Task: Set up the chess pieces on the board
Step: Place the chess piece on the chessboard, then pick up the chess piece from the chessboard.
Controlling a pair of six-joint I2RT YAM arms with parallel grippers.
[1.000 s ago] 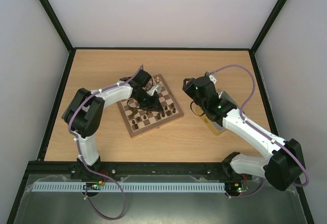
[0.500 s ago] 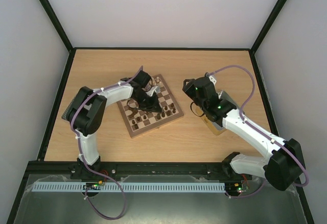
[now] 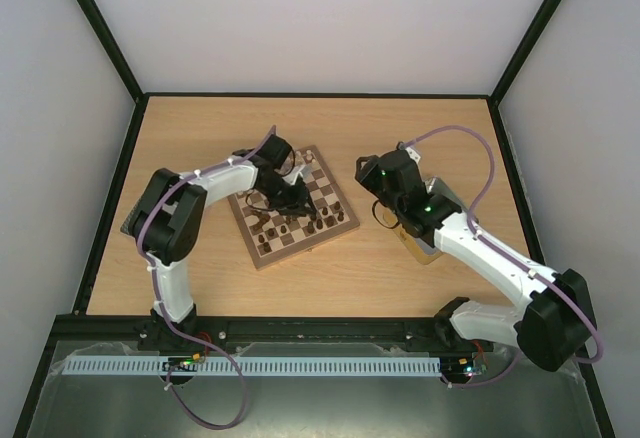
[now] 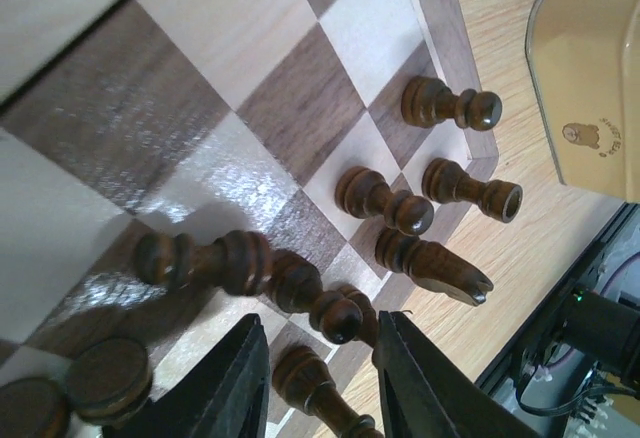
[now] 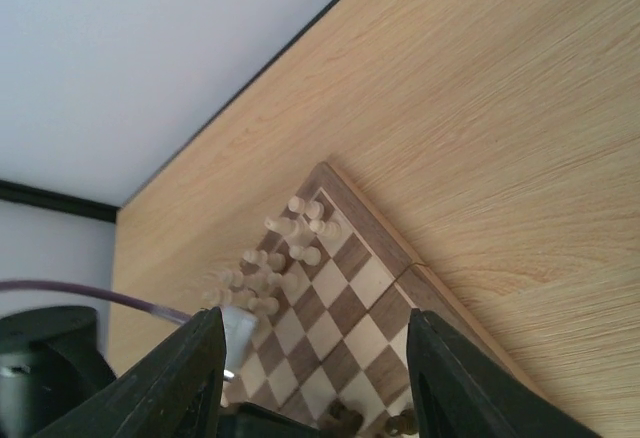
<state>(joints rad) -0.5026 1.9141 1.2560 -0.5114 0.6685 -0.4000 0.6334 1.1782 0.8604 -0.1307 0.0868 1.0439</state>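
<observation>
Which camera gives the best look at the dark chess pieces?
The left wrist view: the dark pieces fill it up close. The top view shows them as tiny specks on the board; the right wrist view catches only a couple at its bottom edge.

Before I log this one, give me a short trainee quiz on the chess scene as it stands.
1. True or false: the right tool holds a piece.
2. Around the left tool are: A cream pieces, B dark pieces, C both.
3. Which arm reaches over the board?
Key: 1 false, its jaws stand open and empty. 2 B. 3 the left arm.
</observation>
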